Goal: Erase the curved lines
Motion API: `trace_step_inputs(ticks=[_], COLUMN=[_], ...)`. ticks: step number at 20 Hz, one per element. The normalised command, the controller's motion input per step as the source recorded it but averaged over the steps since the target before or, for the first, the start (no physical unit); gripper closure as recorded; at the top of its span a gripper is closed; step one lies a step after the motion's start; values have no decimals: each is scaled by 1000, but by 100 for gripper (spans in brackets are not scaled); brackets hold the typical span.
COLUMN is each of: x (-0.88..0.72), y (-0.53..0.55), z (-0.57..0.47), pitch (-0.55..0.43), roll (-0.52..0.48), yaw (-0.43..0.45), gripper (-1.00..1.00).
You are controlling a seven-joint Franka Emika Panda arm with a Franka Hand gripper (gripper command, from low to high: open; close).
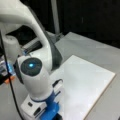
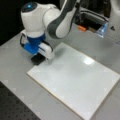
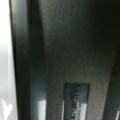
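Hand (image 2: 38, 58) is sitting low at the whiteboard's (image 2: 75, 80) corner, clamping the black eraser block (image 2: 37, 59). No curve lines are showing on the board; erasing is looking finished.

Arm bent low, wrist pointing down, end effector (image 2: 37, 58) at a front view's left.

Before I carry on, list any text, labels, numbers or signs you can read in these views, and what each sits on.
No readable text anywhere.
White board: bare in both front views, no writing or curve lines visible.
Gripper, low at the board's corner by a black block: no legible label.
Wrist view: a pale patch with dark marks, too blurred to read.
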Motion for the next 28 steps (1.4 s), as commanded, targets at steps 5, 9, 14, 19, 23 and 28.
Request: trace_step_inputs(ticks=[5,9,14,19,23,28], x=[-180,-184,-182,-244,-280,-274], y=[159,385,589,753,637,424], z=[168,127,94,105,124,-18], pitch=[-1,23,49,42,-27,-149], roll=[-84,-153,-200,-196,-294,-229], yaw=[-157,-124,-49,-15,95,100], gripper=[-100,-100,-100,-100,-100,-100])
